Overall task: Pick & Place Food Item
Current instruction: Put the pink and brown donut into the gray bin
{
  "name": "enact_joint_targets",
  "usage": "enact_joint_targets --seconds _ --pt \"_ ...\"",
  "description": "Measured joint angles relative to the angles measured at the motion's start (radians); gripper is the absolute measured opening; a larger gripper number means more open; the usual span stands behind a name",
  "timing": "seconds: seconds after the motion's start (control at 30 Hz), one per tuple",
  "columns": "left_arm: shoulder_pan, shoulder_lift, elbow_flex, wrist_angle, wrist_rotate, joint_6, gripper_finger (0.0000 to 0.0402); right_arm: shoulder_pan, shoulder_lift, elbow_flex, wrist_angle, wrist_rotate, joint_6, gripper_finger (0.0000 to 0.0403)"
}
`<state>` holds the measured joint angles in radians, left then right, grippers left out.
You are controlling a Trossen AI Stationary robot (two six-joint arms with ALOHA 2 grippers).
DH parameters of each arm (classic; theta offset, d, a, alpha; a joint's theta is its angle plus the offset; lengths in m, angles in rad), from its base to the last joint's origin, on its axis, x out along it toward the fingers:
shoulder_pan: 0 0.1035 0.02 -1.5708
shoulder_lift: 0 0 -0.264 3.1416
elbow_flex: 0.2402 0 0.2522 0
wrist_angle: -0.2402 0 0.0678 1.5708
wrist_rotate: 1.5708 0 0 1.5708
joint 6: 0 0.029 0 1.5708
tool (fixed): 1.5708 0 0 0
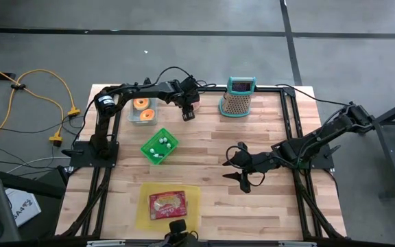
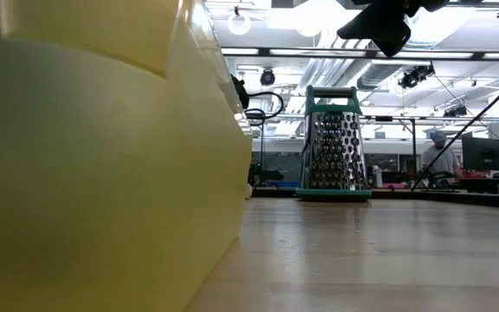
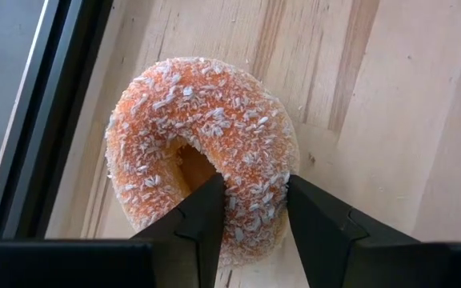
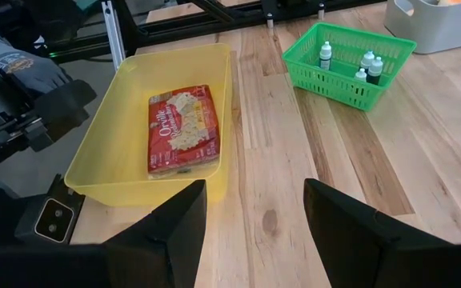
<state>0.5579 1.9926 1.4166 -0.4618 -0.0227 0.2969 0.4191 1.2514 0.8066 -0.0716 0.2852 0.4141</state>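
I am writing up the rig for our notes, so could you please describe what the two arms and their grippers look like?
Both arms are dark, nearly black, built of slim jointed links with black cables looping beside them. The left gripper has two flat, wedge-shaped matte black fingers. The right gripper has the same broad angular black fingers. No markings are legible on either.
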Motion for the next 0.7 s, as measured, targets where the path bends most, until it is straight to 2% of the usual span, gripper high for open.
enact_joint_targets --seconds 0.17,0.4,0.7 --pt "0.000 0.000 0.000 0.001 0.000 -0.003 0.0122 0.000 0.000 0.000 0.000 0.000 0.000 0.0197" --pt "0.000 0.000 0.000 0.001 0.000 -0.007 0.0091 0.000 0.000 0.000 0.000 0.000 0.000 0.0197" --pt "0.000 -0.019 -0.002 -0.006 0.001 -0.006 0.0090 0.000 0.000 0.000 -0.001 0.000 0.000 0.0197"
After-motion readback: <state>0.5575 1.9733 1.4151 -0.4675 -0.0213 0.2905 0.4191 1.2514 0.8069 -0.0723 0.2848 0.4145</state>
